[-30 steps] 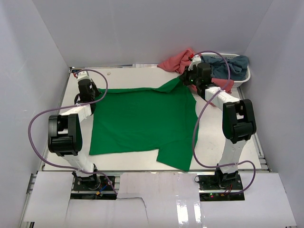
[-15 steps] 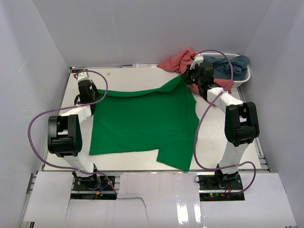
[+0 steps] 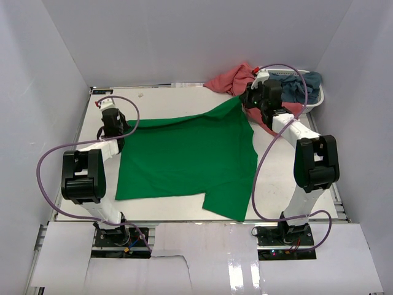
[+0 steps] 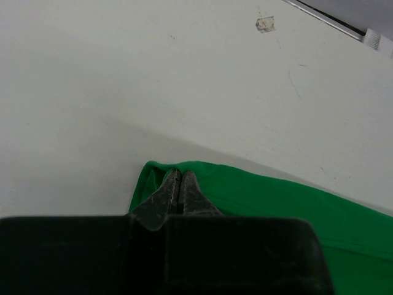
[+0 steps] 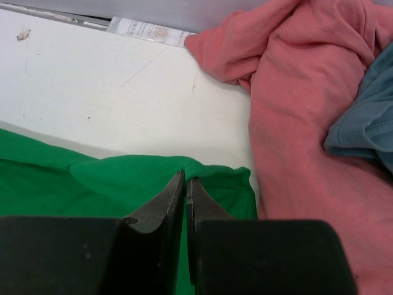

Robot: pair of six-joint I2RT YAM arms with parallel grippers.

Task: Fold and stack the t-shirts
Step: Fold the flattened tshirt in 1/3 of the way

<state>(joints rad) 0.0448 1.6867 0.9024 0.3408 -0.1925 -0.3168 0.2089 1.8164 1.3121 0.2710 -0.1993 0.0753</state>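
green t-shirt: spread out mid-table, far edge raised a bit
left gripper: pinching its far-left corner
right gripper: pinching the far-right corner
pink t-shirt: bunched up far right, grey-blue t-shirt lying on it

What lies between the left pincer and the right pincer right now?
Only the green t-shirt: its far edge runs from the left pincer to the right pincer, both shut on it. The top view shows this.

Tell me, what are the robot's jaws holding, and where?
The green t-shirt: left jaws pinch its far left corner, right jaws its far right corner.
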